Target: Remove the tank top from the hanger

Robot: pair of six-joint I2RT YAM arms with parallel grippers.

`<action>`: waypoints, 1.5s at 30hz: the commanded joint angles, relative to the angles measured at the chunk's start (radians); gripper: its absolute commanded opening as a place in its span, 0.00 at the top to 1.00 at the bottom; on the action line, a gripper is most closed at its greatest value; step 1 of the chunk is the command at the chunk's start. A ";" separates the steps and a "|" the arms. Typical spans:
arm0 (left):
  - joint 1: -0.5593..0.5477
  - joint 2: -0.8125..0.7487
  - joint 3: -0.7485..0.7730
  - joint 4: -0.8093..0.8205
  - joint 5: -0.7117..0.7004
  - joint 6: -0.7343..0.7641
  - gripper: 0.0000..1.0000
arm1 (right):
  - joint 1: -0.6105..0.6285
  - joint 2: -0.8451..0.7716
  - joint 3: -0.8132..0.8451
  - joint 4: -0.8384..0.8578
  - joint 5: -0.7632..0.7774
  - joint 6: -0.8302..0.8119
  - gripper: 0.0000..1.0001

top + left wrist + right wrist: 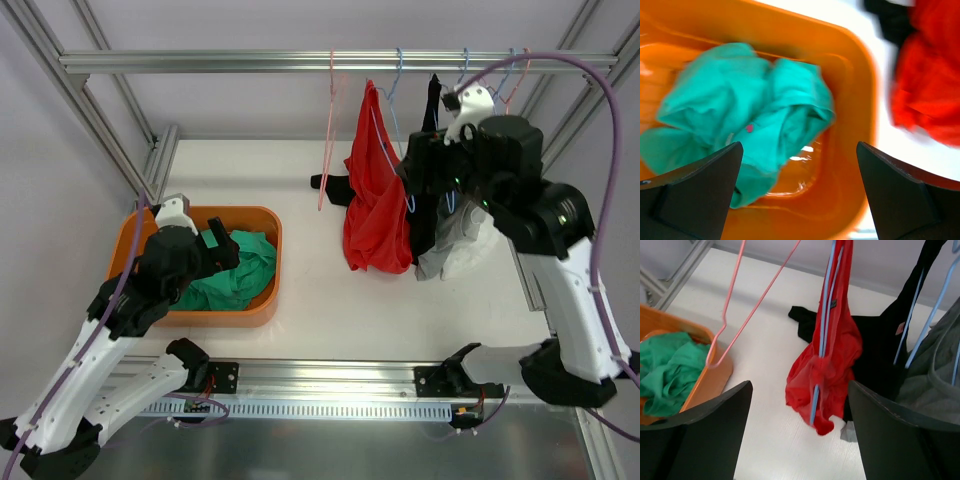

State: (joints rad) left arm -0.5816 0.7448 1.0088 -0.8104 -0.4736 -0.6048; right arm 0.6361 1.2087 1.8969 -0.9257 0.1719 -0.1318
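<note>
We saw the red tank top (375, 200) hanging on a thin light-blue wire hanger (814, 402) from the aluminium rail (250, 62) at the back. It hung between an empty pink wire hanger (732, 285) and a black garment (880, 350), and the black garment seemed to touch it on the right side. A grey garment (935, 385) hung further to the right.

The right gripper (800, 387) was in front of the red top, its two fingers spread wide and with nothing between them. The left gripper (799, 150) hovered above the orange plastic bin (855, 65), which contained a crumpled green garment (740, 105). Its fingers were also wide apart and empty.

In our judgement, the red top was not yet gripped, and several things could go wrong. Because the black garment lay so close, the fingers could pinch both cloths together. If the top were pulled straight down, a strap could catch on the shoulder of the hanger, and the whole hanger could come off the rail. The wire hanger was light, so it could also swing away when touched and make the grip miss.
</note>
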 commanded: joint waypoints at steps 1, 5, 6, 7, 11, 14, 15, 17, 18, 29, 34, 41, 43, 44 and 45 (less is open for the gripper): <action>0.005 -0.097 0.023 0.019 0.251 0.063 0.01 | -0.059 0.162 0.126 -0.032 0.038 -0.092 0.19; 0.003 -0.134 0.008 0.017 0.429 0.131 0.01 | -0.138 0.348 0.362 -0.093 -0.075 -0.103 0.23; 0.003 -0.148 -0.002 0.017 0.453 0.140 0.01 | -0.141 0.397 0.384 -0.096 -0.081 -0.103 0.26; 0.003 -0.177 -0.021 0.017 0.460 0.140 0.01 | -0.141 0.419 0.399 -0.096 -0.083 -0.103 0.29; 0.003 -0.246 -0.050 0.016 0.472 0.154 0.01 | -0.145 0.498 0.453 -0.090 -0.066 -0.115 0.61; 0.003 -0.269 -0.052 0.016 0.509 0.160 0.01 | -0.145 0.519 0.453 -0.068 -0.042 -0.109 0.77; 0.003 -0.274 -0.052 0.016 0.515 0.161 0.01 | -0.145 0.520 0.453 -0.059 -0.041 -0.104 0.84; 0.003 -0.274 -0.050 0.016 0.521 0.162 0.01 | -0.147 0.511 0.450 -0.042 -0.049 -0.083 0.95; 0.003 -0.266 -0.050 0.016 0.523 0.162 0.01 | -0.145 0.506 0.447 -0.036 -0.049 -0.071 0.99; 0.003 -0.231 -0.041 0.020 0.552 0.146 0.01 | -0.145 0.407 0.395 0.106 -0.025 0.021 1.00; 0.003 -0.191 0.008 0.034 0.637 0.140 0.01 | -0.145 0.352 0.358 0.130 -0.061 0.032 1.00; -0.018 -0.056 0.164 0.198 0.814 0.183 0.01 | -0.145 0.128 0.089 0.128 -0.235 0.077 1.00; -0.079 -0.006 0.215 0.246 0.807 0.198 0.01 | -0.144 0.059 0.016 0.130 -0.297 0.072 1.00; -0.113 0.022 0.243 0.257 0.765 0.207 0.01 | -0.142 -0.011 -0.016 0.128 -0.320 0.072 1.00; -0.156 0.080 0.305 0.267 0.726 0.229 0.01 | -0.142 -0.049 -0.051 0.129 -0.360 0.070 1.00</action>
State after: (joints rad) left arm -0.6598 0.7349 1.1931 -0.6712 0.2581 -0.4397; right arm 0.4923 1.3041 1.8954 -0.8654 -0.0414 -0.0772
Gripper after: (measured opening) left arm 0.986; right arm 0.034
